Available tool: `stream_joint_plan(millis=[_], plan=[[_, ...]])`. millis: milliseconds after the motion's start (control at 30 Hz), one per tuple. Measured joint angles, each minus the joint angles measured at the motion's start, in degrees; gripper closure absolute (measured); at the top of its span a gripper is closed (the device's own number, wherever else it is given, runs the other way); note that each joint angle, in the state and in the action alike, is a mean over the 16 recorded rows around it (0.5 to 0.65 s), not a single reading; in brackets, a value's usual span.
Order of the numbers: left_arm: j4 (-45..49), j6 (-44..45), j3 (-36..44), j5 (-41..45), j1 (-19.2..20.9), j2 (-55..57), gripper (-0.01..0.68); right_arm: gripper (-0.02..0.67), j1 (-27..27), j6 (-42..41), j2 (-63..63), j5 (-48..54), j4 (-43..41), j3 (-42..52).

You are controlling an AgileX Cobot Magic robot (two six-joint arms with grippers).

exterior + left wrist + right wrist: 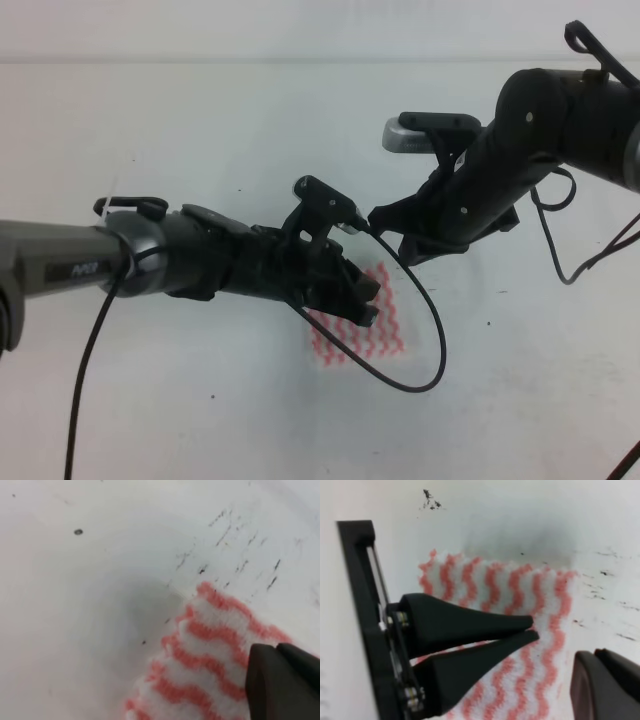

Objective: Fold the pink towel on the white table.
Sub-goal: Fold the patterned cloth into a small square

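Pink towel [362,330] lying flat on the white desk [180,400], a little right of centre and low in the high view, partly hidden under the left arm. Left pincer [362,300] reaching in from the left edge, set over the towel's upper left part; open or clenched, cannot tell. In the right wrist view, left pincer's two black fingers [470,625] pressed together at the tips over the striped cloth [520,630], looks clenched, cloth between them not clear. Right pincer [385,222] coming from the upper right, above the towel's top edge; state not shown. Dark scuffs on the desk [225,530] near the towel corner [200,670]
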Motion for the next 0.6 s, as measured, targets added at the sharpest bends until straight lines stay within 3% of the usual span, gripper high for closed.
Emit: stream_joint_plan(millis=[600], plan=[[0.28,0.54,-0.11,2.98,-0.03,1.62,0.679,0.667,-0.02,0.12,-0.34,-0.87,-0.26,-0.02]])
